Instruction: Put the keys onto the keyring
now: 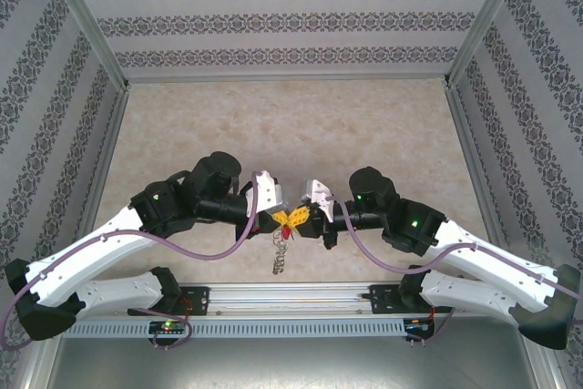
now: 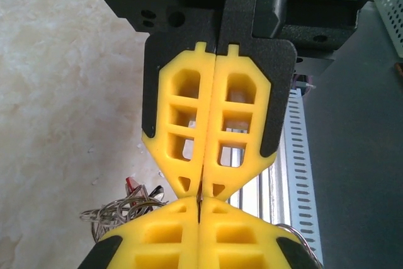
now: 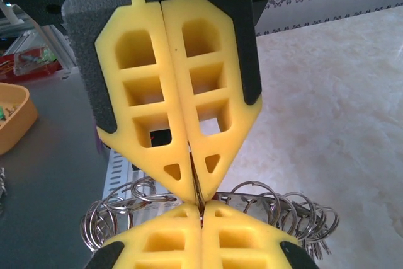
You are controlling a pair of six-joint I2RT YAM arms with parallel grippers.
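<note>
Left arm [image 1: 100, 252] and right arm [image 1: 483, 257] reaching in from either side, meeting over the near middle of the beige marbled table [image 1: 301, 125]. Left gripper [image 1: 284, 217] and right gripper [image 1: 304, 217] nose to nose, yellow tips touching, both pinched closed. Hanging off that meeting spot toward the near edge: the keyring [image 1: 279, 260], a wiry silvery squiggle, with a dab of red from the keys [image 1: 285, 232] near its top. Hard to say which gripper actually has it. Purple cables [image 1: 196, 254] looping off both arms, metal rail [image 1: 291, 296] along the near edge, patterned walls [image 1: 291, 20] all round.

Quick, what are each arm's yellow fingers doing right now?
Left gripper: closed, pinching the keyring.
Right gripper: closed, pinching the keyring too.
</note>
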